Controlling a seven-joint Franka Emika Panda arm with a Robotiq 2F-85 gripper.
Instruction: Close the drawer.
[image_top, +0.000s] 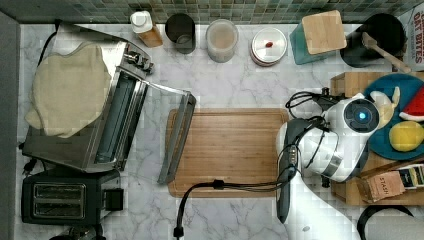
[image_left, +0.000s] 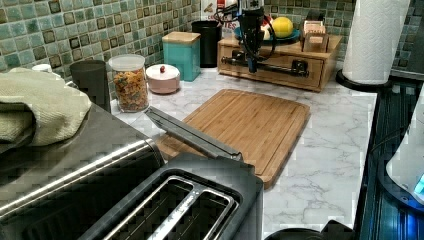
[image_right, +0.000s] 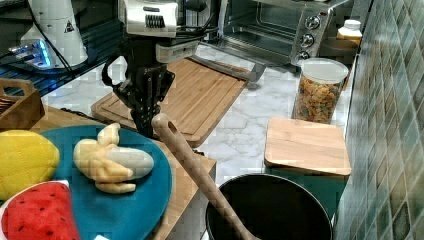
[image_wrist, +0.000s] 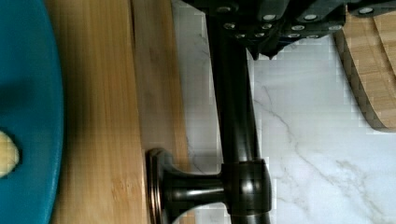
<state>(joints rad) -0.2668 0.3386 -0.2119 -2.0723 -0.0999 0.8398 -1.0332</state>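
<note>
The gripper (image_left: 251, 59) is hanging fingers-down right at the dark bar handle (image_wrist: 236, 116) of the drawer (image_left: 272, 66), and in the wrist view its black fingers are sitting closed at the top end of that bar, not clamping or straddling it. Holding there is making sense, since the bar is the one part standing proud of the wooden front that the arm can push on.

Directly behind the gripper, the drawer front is lying nearly flush with its light-wood box, with only a narrow seam showing in the wrist view, so I judge the closing to be almost finished or already done. Just above the gripper, on top of the box, a blue plate (image_right: 115, 200) is carrying toy fruit, which is leaving only the front face free to approach.

In front of the gripper and below it, on the marble counter (image_top: 230, 90), the bamboo cutting board (image_top: 230, 150) is lying flat, close by but apart. Far beyond the board, the toaster oven (image_top: 90, 125) is standing with its door dropped open.
</note>
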